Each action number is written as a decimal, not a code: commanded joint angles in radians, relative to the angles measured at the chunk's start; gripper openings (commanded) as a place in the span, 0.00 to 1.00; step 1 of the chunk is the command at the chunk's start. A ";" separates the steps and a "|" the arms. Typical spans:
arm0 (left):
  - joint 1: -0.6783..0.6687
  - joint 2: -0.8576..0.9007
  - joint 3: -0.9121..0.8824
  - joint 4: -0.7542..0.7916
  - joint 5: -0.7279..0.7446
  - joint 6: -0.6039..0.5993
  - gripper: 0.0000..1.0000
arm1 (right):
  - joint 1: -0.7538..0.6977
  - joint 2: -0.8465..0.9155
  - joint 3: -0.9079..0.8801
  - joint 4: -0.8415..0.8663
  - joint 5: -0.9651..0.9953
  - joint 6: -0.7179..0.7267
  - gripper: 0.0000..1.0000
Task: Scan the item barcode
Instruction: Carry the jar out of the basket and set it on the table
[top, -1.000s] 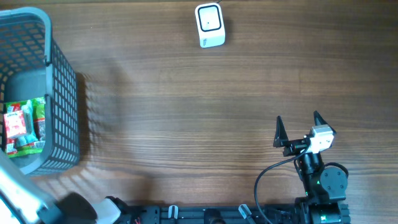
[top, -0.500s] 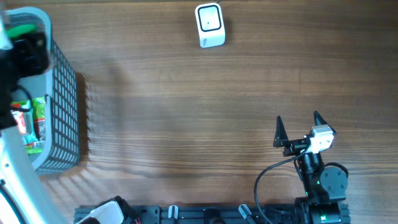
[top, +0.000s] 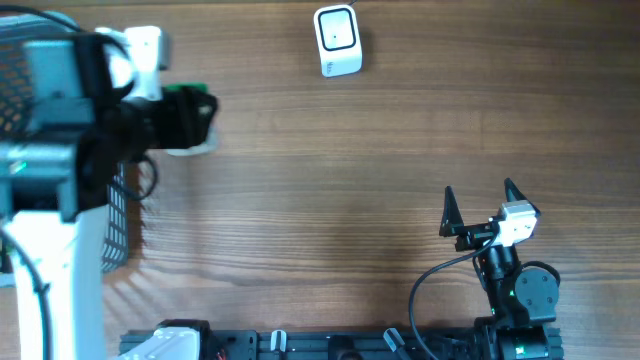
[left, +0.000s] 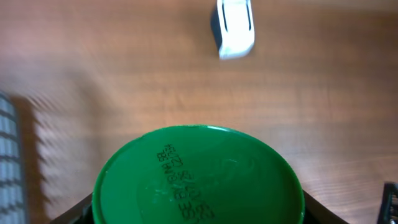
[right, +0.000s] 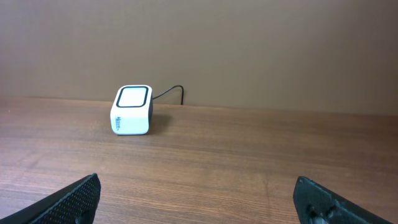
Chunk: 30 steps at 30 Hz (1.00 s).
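Observation:
The item, a container with a round green lid (left: 198, 177) bearing a printed code, sits between the jaws of my left gripper (left: 198, 214), which is shut on it. From overhead, the left gripper (top: 195, 120) holds it above the table just right of the basket, with a green edge (top: 187, 92) showing. No barcode shows on it. The white scanner (top: 337, 40) stands at the far middle of the table, also in the left wrist view (left: 235, 28) and the right wrist view (right: 132, 110). My right gripper (top: 478, 205) rests open and empty near the front right (right: 199, 199).
A grey mesh basket (top: 22, 40) stands at the far left, mostly covered by my left arm; its wall shows at the wrist view's left edge (left: 6, 162). The scanner's cable runs off behind it. Bare wooden tabletop (top: 320, 180) lies between the grippers and the scanner.
My left arm has come up out of the basket with the item and swung right over the table. The right arm has not moved.

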 joint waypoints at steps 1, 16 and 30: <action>-0.124 0.050 -0.092 0.009 -0.094 -0.191 0.61 | -0.004 -0.009 -0.001 0.003 0.010 0.010 1.00; -0.550 0.338 -0.577 0.531 -0.140 -0.446 0.59 | -0.004 -0.009 -0.001 0.003 0.010 0.010 1.00; -0.622 0.554 -0.582 0.765 -0.140 -0.462 0.65 | -0.004 -0.009 -0.001 0.003 0.010 0.010 1.00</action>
